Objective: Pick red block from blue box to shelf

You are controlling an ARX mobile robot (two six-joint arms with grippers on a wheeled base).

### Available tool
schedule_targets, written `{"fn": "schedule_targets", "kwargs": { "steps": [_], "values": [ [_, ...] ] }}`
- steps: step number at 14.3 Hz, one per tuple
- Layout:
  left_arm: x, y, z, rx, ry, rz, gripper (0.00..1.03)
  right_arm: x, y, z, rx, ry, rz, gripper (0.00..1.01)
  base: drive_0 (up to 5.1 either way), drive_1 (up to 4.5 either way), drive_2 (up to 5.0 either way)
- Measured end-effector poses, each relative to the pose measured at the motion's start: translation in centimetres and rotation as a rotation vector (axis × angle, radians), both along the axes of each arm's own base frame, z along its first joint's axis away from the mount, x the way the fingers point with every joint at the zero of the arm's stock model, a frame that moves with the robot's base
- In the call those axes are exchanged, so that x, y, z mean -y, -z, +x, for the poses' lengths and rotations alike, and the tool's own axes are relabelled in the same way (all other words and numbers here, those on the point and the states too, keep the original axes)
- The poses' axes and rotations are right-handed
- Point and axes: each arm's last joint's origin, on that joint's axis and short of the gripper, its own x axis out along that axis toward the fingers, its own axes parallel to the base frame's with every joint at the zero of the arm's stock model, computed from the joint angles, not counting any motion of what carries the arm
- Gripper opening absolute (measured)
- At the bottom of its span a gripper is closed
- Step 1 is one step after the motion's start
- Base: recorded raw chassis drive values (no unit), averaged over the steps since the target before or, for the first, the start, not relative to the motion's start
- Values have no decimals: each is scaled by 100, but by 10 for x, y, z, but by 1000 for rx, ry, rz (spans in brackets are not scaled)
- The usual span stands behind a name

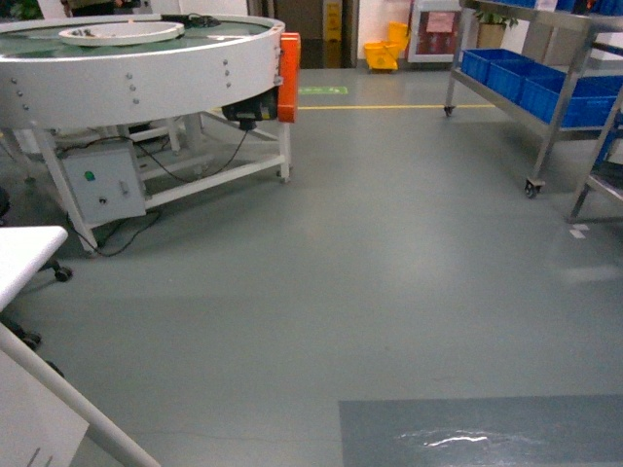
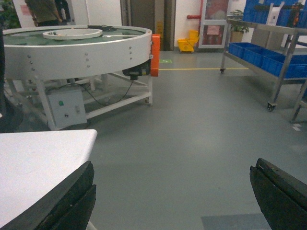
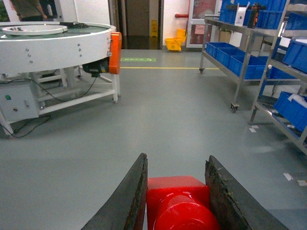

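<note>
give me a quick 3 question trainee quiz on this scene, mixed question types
1. True or false: the right gripper is shut on the red block.
2. Multiple choice: the left gripper is A) holding a yellow brick, B) open and empty, C) shut on a cable.
3. Short answer: what sits on the lower tier of the shelf in the head view?

Key: 1 true. 2 B. 3 dark blue crates.
</note>
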Motion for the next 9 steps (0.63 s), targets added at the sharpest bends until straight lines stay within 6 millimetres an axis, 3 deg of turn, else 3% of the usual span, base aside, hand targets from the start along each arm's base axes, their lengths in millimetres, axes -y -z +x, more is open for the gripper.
{"fn": "schedule_targets", "kwargs": {
  "steps": [4,9],
  "values": [
    [0,0,0,0,0,0,98,0,0,0,-1,0,0,29,-114,-114,-114],
    [0,0,0,0,1,0,98,0,0,0,0,0,0,29,-7,394,-408]
  ]
}}
